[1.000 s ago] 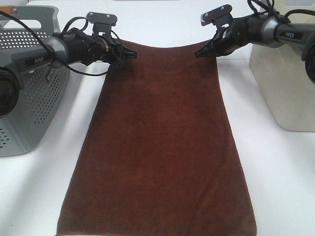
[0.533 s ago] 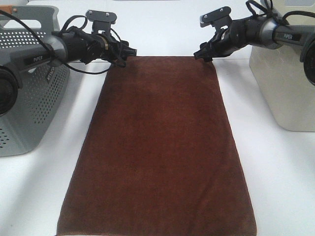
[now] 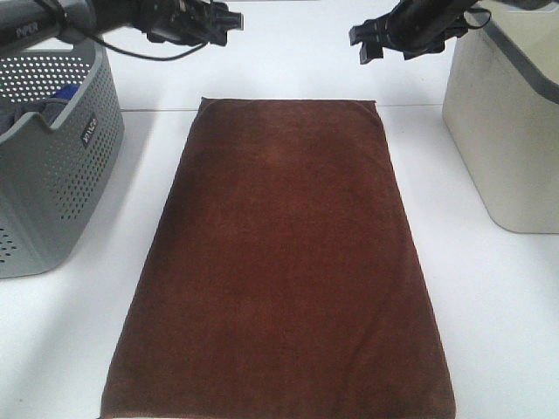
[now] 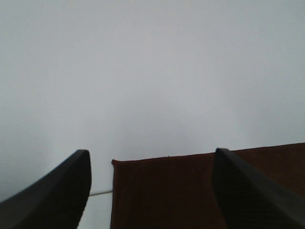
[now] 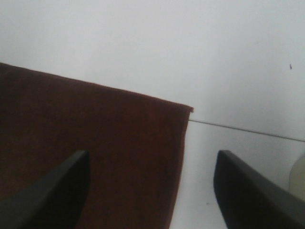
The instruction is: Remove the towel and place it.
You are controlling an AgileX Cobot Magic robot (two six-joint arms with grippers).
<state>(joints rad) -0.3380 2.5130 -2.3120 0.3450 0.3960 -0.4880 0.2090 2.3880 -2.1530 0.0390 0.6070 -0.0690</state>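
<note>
Released towel (image 3: 284,262) lies flat, near edge cropped

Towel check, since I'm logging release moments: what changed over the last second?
Both grippers let go of the towel's far corners and pulled up and away; the left gripper and right gripper are now open and empty. The far edge dropped flat onto the table. Grey basket and beige bin stayed put.
</note>
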